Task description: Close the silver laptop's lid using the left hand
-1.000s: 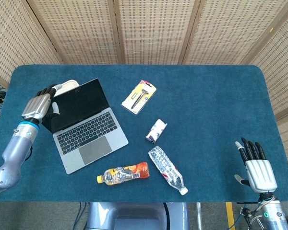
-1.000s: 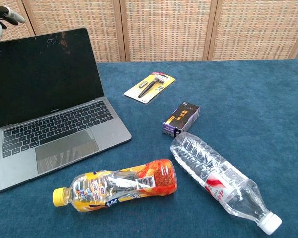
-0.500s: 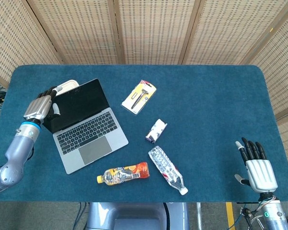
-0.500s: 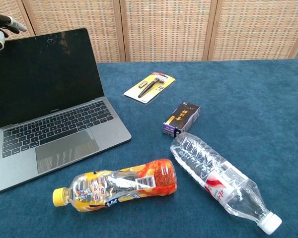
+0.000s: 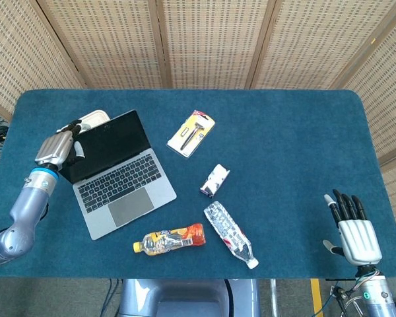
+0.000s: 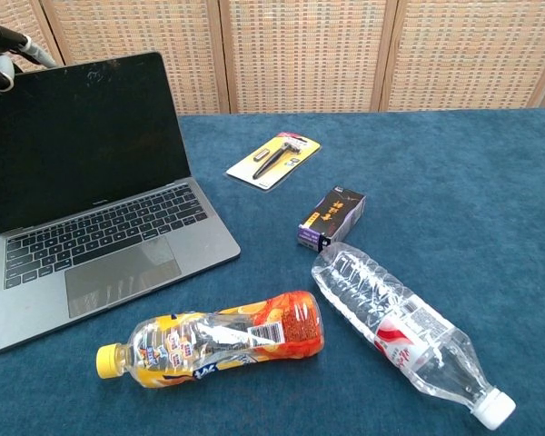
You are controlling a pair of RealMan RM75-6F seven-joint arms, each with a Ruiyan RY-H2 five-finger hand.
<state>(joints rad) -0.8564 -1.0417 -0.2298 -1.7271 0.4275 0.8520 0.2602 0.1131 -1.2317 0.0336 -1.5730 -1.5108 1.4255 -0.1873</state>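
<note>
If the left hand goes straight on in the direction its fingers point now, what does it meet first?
Probably the laptop: the left hand points at the top edge of its open lid, though depth is unclear.

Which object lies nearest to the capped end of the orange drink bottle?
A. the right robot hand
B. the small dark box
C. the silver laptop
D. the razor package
C: the orange drink bottle points its yellow cap toward the front edge of the silver laptop, while the other things lie further off.
</note>
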